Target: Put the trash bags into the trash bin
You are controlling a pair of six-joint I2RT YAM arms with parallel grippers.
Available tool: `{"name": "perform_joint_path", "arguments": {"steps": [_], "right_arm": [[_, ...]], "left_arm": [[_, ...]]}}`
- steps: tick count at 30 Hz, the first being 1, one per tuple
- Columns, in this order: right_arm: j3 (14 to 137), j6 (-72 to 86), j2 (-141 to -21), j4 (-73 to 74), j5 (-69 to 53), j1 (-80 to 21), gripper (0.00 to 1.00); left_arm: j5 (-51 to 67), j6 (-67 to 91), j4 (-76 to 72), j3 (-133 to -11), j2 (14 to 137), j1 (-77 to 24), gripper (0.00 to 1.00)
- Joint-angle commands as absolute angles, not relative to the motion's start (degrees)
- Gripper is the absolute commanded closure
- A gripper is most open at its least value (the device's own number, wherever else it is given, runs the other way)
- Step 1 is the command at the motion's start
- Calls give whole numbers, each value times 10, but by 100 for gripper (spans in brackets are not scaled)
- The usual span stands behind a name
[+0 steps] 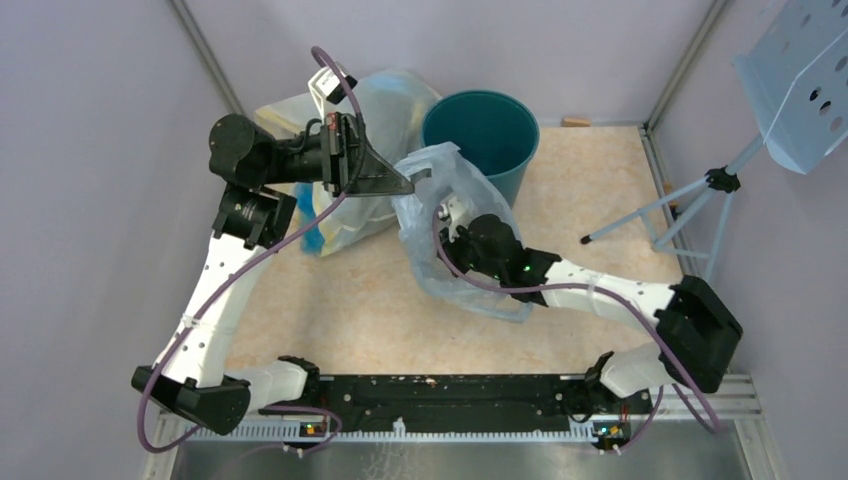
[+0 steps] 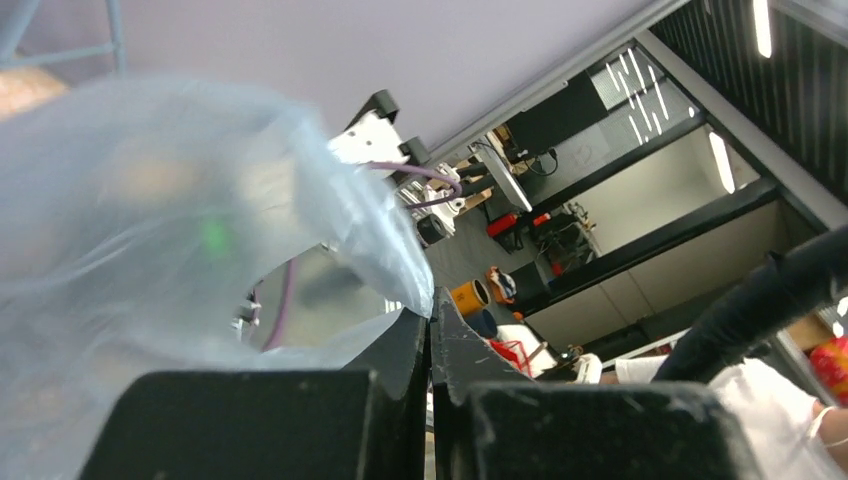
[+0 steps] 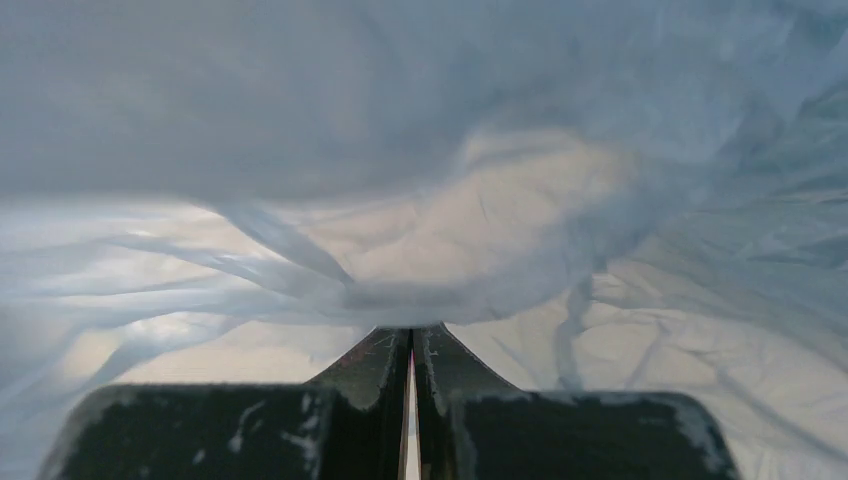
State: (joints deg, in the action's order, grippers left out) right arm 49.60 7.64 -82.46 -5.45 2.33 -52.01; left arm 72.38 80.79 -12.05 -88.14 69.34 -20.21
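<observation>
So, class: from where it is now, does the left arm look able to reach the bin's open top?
Probably yes. The left claw, shut on the bag, hangs just beside the bin, whose mouth is open; only the bag itself lies between them.

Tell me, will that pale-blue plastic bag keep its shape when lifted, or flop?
Probably floppy: the bag drapes in wrinkles around the right gripper. Likely very light: the left gripper seems to hold it up by one pinched edge. Thin film may tear if snagged.
</observation>
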Motion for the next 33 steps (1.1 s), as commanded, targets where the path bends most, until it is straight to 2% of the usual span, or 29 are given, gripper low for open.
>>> {"name": "perform_joint_path", "arguments": {"steps": [1,3,5,10,14,17,23,29,31,33], "right_arm": [[531,45,-757,-28,73,-524,100],[545,36,-749,24,118,-524,100],[552,10,-735,64,113,-524,100],[549,9,-688,83,62,-524,75],[551,15,-663,94,73,-525,63],[551,14,-663,115,93,-526,46],[552,80,-716,204,150,-525,41],[533,129,-703,170,117,-525,40],[535,139,-699,161,119,-525,32],[552,134,-701,150,97,-525,29]], "left_arm": [[694,711,-34,-852,670,-202,100],[678,674,16,-849,667,-201,100],[646,618,106,-855,665,-197,100],[549,515,274,-866,671,-183,100],[502,500,293,-860,663,-173,100],[482,499,283,-863,661,-162,100],[478,507,243,-929,687,-127,100],[508,568,118,-900,675,-125,100],[516,569,116,-891,673,-125,100],[524,556,131,-884,674,-125,100]]}}
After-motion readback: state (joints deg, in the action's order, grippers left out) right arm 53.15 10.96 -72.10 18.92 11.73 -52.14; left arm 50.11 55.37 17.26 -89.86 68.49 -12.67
